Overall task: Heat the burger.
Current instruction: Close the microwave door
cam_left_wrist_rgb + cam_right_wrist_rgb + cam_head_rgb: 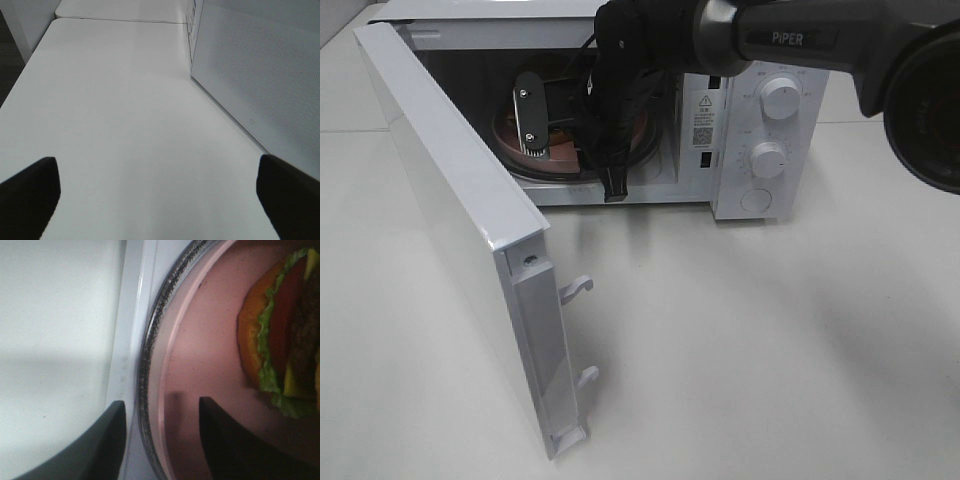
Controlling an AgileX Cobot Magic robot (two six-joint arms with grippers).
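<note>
Though burger point(280, 330) is cropped, right jaws seemingly parted astride plate point(210, 340), left jaws wide.

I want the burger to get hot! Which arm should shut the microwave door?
Probably left. The left hand is open and free beside the door; the right hand is inside the microwave, astride the plate's rim.
</note>
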